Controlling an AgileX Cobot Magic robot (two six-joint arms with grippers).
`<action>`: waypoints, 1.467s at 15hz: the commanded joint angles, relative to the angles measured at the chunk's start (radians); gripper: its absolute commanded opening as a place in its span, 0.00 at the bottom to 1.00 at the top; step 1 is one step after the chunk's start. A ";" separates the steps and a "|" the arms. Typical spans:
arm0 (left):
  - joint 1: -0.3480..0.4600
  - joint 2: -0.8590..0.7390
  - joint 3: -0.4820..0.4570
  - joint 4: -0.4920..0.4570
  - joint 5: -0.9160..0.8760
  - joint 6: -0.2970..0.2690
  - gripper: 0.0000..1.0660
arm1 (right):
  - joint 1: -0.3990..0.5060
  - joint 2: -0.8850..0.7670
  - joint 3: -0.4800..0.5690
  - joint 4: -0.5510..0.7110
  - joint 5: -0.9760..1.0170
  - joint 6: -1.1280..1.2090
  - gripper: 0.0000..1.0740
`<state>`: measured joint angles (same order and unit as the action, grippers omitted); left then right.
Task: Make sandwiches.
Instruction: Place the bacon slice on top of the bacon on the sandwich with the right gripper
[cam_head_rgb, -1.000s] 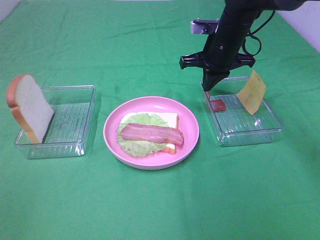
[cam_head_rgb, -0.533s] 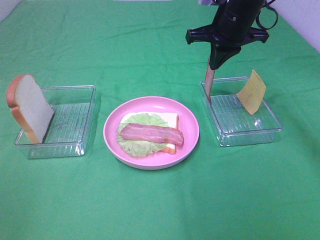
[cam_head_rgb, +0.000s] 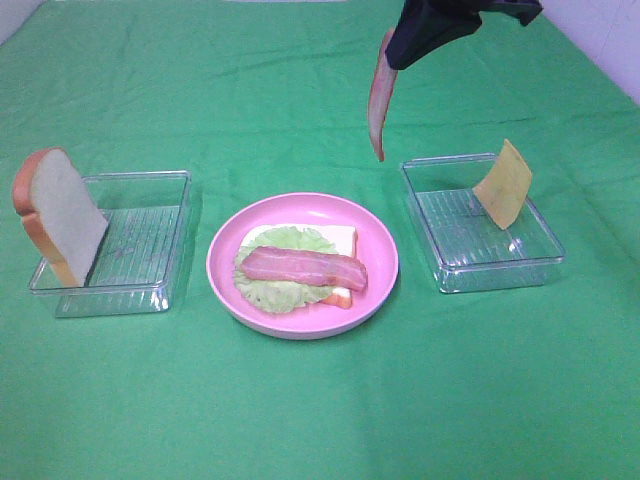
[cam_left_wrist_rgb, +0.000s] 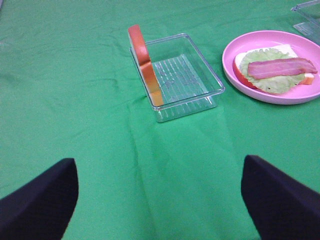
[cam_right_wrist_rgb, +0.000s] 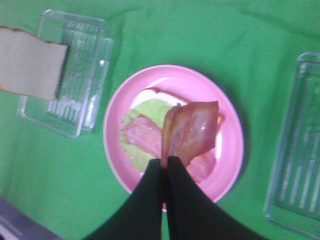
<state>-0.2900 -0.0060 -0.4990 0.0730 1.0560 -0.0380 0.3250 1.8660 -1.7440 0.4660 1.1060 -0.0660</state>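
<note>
On the pink plate lies a partial sandwich: a white bread slice, ruffled green lettuce and one bacon strip. My right gripper is high at the top of the exterior view, shut on a second bacon strip that hangs down above the cloth between the plate and the right tray. The right wrist view shows the shut fingers pinching that bacon above the plate. A second bread slice leans on the left tray. A cheese square leans in the right tray. My left gripper's fingers are spread apart, empty.
Green cloth covers the table. The left wrist view shows the bread slice standing on edge against its clear tray, with the plate beyond it.
My right gripper has risen out of the right tray and shifted left with the bacon strip hanging from it. Plate, trays, bread and cheese have not moved.
</note>
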 joint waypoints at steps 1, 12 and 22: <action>-0.004 -0.020 0.002 0.000 -0.013 -0.004 0.79 | 0.002 -0.011 0.099 0.194 -0.042 -0.106 0.00; -0.004 -0.020 0.002 0.000 -0.013 -0.004 0.79 | 0.092 0.007 0.357 0.463 -0.313 -0.260 0.00; -0.004 -0.020 0.002 0.001 -0.013 -0.004 0.79 | 0.234 0.141 0.356 0.640 -0.556 -0.293 0.00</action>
<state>-0.2900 -0.0060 -0.4990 0.0730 1.0560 -0.0380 0.5580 2.0060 -1.3900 1.0870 0.5490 -0.3400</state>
